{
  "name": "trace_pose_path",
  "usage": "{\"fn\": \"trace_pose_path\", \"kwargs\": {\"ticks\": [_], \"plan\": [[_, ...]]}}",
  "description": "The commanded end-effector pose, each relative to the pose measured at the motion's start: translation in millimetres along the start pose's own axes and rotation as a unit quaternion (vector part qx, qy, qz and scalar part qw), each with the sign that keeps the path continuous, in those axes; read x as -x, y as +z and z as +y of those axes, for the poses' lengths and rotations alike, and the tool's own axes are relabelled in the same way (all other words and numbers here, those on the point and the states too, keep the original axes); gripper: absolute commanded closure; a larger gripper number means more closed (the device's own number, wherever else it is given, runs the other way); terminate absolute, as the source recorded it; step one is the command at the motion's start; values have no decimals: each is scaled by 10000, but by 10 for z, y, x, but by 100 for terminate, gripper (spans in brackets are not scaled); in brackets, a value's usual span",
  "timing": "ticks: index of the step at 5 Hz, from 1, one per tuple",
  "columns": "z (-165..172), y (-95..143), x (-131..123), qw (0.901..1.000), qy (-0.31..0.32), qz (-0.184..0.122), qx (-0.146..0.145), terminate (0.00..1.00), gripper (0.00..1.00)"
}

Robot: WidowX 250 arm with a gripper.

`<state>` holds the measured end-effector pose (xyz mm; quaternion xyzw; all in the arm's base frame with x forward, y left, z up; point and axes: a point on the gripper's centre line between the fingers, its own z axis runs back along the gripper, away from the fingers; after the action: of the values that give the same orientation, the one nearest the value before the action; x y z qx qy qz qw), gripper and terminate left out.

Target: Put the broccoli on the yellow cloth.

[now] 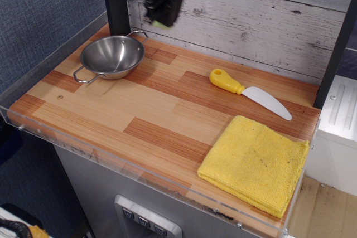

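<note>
My black gripper (162,18) hangs high above the back of the wooden counter, right of the steel bowl. It is shut on the broccoli (160,24), a small pale green lump that peeks out at the fingertips. The yellow cloth (255,163) lies folded flat at the front right corner, far from the gripper, with nothing on it.
An empty steel bowl (111,57) with wire handles sits at the back left. A white knife with a yellow handle (247,91) lies behind the cloth. A clear plastic rim (111,157) runs along the counter's front and right edges. A dark post (114,1) stands behind the bowl.
</note>
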<state>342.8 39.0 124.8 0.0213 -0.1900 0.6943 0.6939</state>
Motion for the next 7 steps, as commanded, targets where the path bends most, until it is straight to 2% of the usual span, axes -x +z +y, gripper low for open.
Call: {"fn": "trace_pose_path", "kwargs": {"ticks": [1, 2, 4, 5, 6, 7], "plan": [[239, 257, 605, 9965, -614, 425, 376, 0, 100], [375, 292, 914, 9928, -972, 592, 361, 0, 100], [659, 239, 1304, 9830, -1636, 783, 284, 0, 100], [824, 111, 1435, 9754, -2067, 768, 77, 0, 100], [945, 12, 1546, 9710, -2224, 873, -74, 0, 100], [992, -65, 1535, 9739, -2098, 848, -171, 0, 100]]}}
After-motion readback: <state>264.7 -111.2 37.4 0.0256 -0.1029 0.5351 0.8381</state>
